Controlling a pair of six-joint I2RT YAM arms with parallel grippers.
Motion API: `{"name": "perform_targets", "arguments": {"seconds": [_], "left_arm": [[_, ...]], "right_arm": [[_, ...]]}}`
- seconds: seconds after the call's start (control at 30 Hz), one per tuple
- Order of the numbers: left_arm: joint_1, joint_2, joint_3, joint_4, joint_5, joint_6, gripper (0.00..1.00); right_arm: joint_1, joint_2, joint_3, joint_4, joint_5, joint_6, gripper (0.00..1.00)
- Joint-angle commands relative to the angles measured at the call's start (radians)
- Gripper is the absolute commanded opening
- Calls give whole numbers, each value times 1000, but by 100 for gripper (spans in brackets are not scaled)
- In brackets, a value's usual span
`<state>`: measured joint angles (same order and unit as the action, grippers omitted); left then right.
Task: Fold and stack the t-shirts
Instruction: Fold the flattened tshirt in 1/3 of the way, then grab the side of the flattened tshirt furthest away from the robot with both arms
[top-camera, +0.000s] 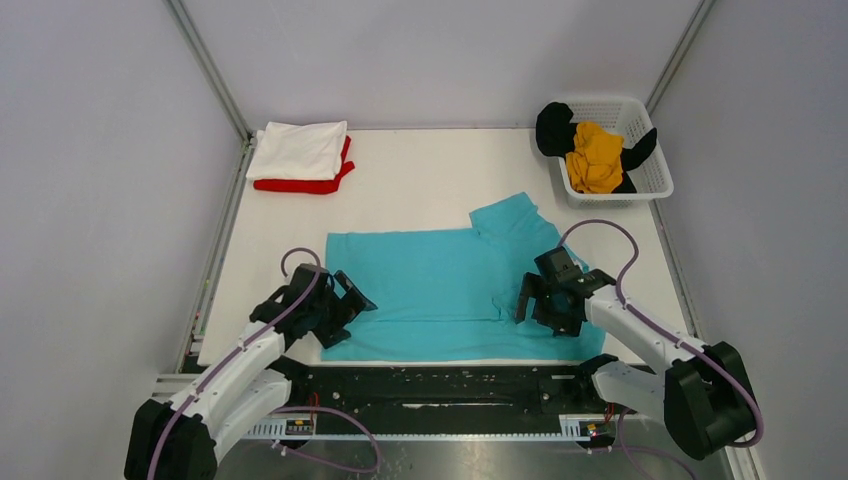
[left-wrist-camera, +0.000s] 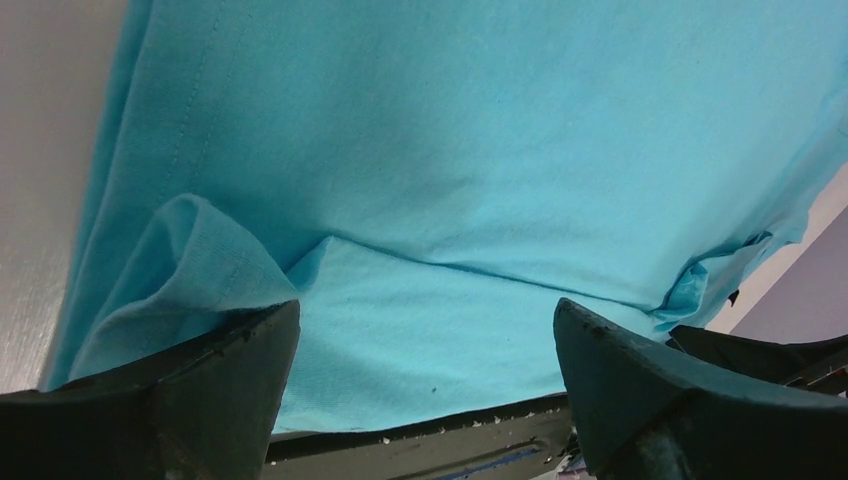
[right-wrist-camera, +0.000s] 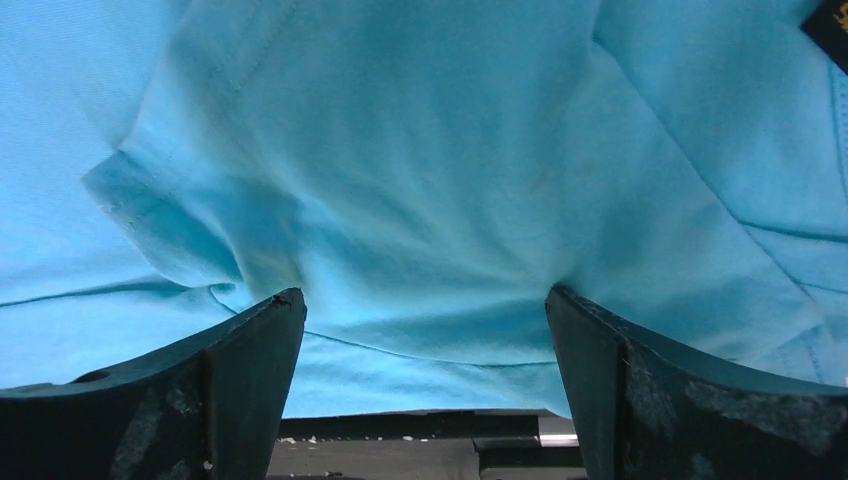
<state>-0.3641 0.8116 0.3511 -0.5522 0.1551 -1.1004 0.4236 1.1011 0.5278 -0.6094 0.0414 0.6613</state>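
The turquoise t-shirt (top-camera: 440, 285) lies spread flat across the near half of the white table (top-camera: 420, 180), one sleeve sticking out toward the back right. My left gripper (top-camera: 345, 303) rests on its left edge, jaws wide open. In the left wrist view the turquoise t-shirt (left-wrist-camera: 470, 150) fills the frame, and a raised fold sits against one of the fingers (left-wrist-camera: 230, 350) of the left gripper (left-wrist-camera: 428, 312). My right gripper (top-camera: 542, 300) stands open over the shirt's right part. The turquoise t-shirt (right-wrist-camera: 430, 170) bunches between the tips of the right gripper (right-wrist-camera: 425, 300).
A folded white t-shirt (top-camera: 298, 148) lies on a folded red one (top-camera: 300, 186) at the back left corner. A white mesh basket (top-camera: 652, 182) at the back right holds a mustard-yellow shirt (top-camera: 595, 160) and a black one (top-camera: 553, 128). A black rail (top-camera: 440, 385) runs along the near edge.
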Motion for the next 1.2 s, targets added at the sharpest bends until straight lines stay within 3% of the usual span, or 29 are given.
{"name": "perform_targets", "arguments": {"seconds": [0.0, 0.17, 0.37, 0.67, 0.87, 1.0, 1.17], "left_arm": [[-7, -18, 12, -167, -40, -8, 99], [-7, -21, 189, -178, -96, 76, 99], [3, 110, 407, -198, -327, 184, 99], [263, 624, 697, -35, -391, 346, 96], [313, 1016, 1005, -103, -379, 403, 78], [335, 1154, 1097, -141, -343, 413, 73], [336, 1206, 1093, -158, -303, 405, 71]], "right_arm": [[-6, -49, 4, -83, 50, -2, 99], [-6, -119, 82, -75, 34, -63, 99], [-6, -232, 173, -18, 94, -87, 99], [-6, -221, 160, 52, 45, -122, 100], [-7, -166, 147, 70, 25, -136, 98], [-8, -141, 150, 76, 25, -143, 98], [-11, -130, 152, 80, 40, -150, 98]]}}
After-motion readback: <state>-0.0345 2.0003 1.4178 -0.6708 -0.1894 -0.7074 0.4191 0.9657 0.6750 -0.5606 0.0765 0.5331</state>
